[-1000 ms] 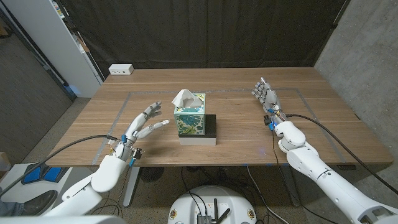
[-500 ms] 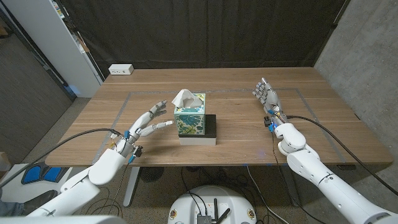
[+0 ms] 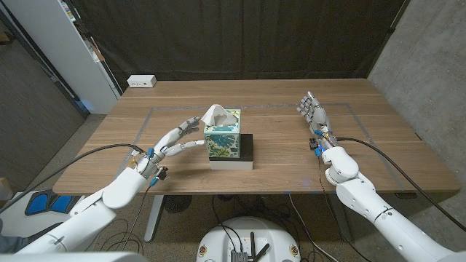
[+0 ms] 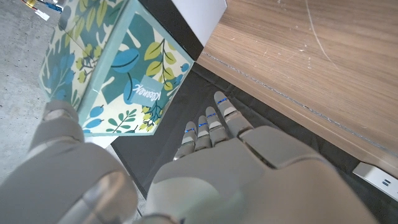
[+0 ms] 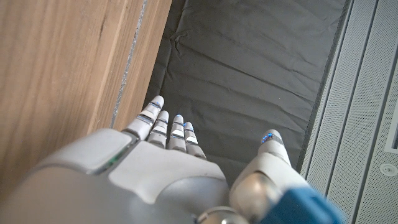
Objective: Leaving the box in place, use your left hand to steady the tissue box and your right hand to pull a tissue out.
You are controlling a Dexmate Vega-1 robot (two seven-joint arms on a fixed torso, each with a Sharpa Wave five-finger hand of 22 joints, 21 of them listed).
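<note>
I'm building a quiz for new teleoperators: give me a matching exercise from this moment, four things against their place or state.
Things:
1. left hand
2. right hand
3. tissue
4. black base

States:
A. sticks up from the box top
B. lies under the tissue box
C. open, fingers reaching toward the box
D. open, far from the box

Pairs: 1-C, 2-D, 3-A, 4-B

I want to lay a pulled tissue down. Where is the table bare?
Bare wood lies between the tissue box and the right hand, and along the far edge beyond the box. It is crowded on the box's left, where the left hand reaches in.
</note>
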